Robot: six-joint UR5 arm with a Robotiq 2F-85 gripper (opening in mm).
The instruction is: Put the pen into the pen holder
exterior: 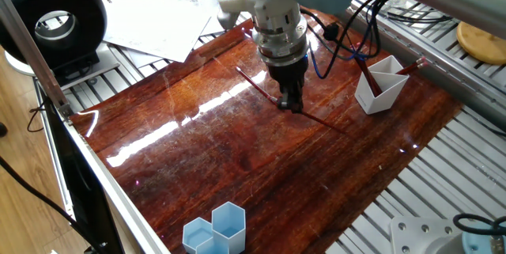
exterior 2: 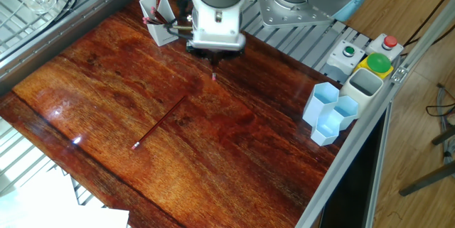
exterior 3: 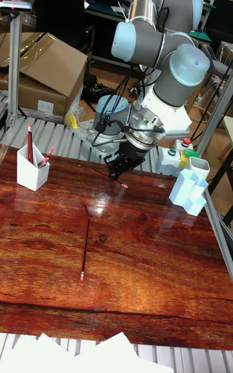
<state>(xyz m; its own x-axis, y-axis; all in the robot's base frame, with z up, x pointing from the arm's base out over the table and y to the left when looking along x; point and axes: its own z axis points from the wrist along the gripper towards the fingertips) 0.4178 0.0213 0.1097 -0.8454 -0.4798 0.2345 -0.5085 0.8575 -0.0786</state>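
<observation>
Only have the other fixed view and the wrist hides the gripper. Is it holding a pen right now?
Observer: Looks like it. In the tall fixed view a pen sits crosswise at the tips of the gripper, its pink end poking out toward the blue cups.
Operator: Is it dragging on the wood?
Observer: Doesn't appear so. In the tall view the gripper and its pen seem to hang well above the table.
Operator: Holder contents? I make out one upright pen and some pink ends.
Observer: The tall view shows that upright one plus shorter leaning pens in the white pen holder.
</observation>
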